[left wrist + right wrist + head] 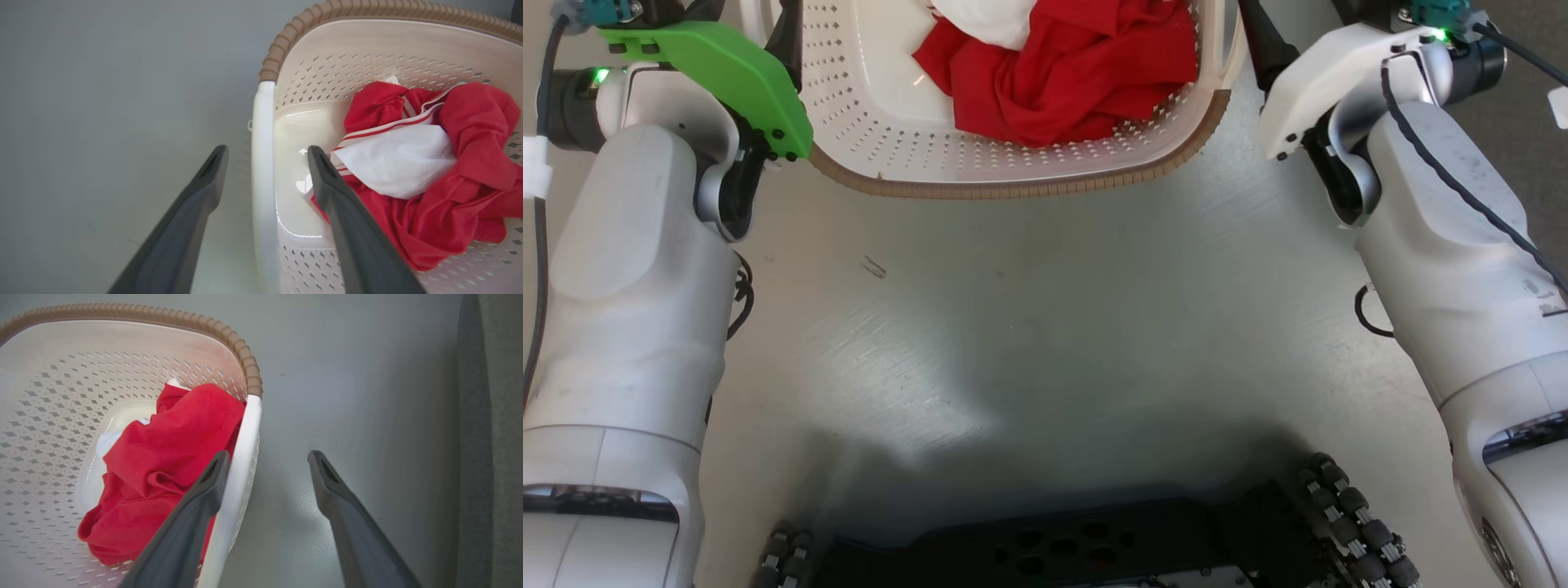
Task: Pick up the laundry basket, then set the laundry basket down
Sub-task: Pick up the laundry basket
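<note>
Pale grey floor (1045,327) lies under the robot, with its dark base (1062,547) and wheels at the near side of the head view. A darker, rough-textured strip (498,437) runs along the floor's edge on the robot's right.

The laundry basket (890,122) stands on the floor straight ahead of the base, between the two forearms. Its brown rim (1013,189) curves toward the robot. Inside, a crumpled red cloth (1086,73) lies against the right wall, and a white cloth (988,20) is tucked into it.

The left gripper (266,152) points down over the basket's left side with its fingers spread wide. One finger is outside above the floor and the other is inside the basket just beside the cloth. The white left handle (263,192) runs between them, and neither finger is pressed against it.

The right gripper (268,456) is spread just as wide over the right handle (241,469). Its inner finger lies against the handle on the cloth side. Its outer finger hangs well apart over bare floor.

A green cover (727,73) sits on the left wrist.
</note>
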Controlling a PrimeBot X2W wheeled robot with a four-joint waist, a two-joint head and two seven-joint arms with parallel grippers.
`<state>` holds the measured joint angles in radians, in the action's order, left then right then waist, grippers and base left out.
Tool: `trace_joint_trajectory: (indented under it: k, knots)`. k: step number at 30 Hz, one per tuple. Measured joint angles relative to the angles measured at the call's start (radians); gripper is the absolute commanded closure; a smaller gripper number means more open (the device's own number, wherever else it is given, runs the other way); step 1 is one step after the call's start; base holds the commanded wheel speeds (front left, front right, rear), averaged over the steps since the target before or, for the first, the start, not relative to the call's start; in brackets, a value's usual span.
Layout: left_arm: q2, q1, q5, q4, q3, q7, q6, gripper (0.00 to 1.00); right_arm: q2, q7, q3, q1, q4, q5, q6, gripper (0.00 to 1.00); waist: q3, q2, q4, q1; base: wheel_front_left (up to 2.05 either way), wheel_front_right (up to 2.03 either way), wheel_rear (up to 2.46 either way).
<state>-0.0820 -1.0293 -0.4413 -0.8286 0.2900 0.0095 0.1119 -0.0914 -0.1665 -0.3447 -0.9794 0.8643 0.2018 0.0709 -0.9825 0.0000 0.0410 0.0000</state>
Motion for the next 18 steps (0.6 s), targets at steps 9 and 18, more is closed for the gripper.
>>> trace_joint_trajectory:
  k: [9,18]
  knots:
    - [0.002,-0.051,-0.005,-0.07,0.003,0.006,0.004,0.0,0.02,-0.001,-0.025,-0.045,0.061,0.001,0.01,0.0,-0.042,0.0,0.01,0.0,0.0,0.0,0.0]
    - [0.002,-0.099,-0.005,-0.123,0.003,-0.029,0.011,1.0,0.027,-0.026,-0.035,-0.084,0.11,0.007,0.016,1.0,-0.066,0.0,0.012,0.0,0.0,0.0,0.0]
